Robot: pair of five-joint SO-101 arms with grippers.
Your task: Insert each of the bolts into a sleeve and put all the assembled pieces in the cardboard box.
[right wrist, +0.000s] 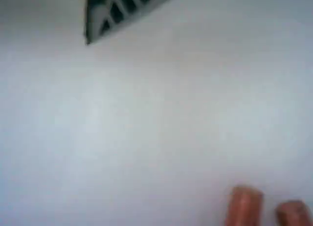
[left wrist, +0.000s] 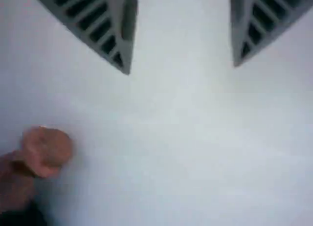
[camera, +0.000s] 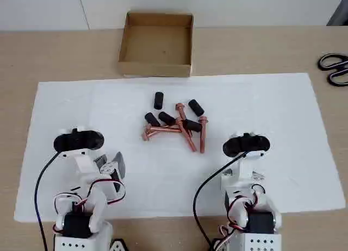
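Several copper bolts [camera: 175, 129] and several black sleeves [camera: 158, 100] lie mixed in a loose pile in the middle of the white sheet [camera: 272, 110]. The cardboard box [camera: 155, 69] stands beyond the pile, past the sheet's far edge. My left gripper [camera: 110, 163] [left wrist: 181, 64] hangs open over bare sheet, near and to the left of the pile, holding nothing. One bolt head [left wrist: 46, 150] lies close to it. My right gripper [camera: 243, 172] sits near and to the right of the pile, over bare sheet. Two bolt ends [right wrist: 244, 206] show in the right wrist view.
Scissors [camera: 334, 69] lie on the wooden table at the far right, off the sheet. Both arm bases stand at the near table edge. Bare sheet stretches to the left and right of the pile.
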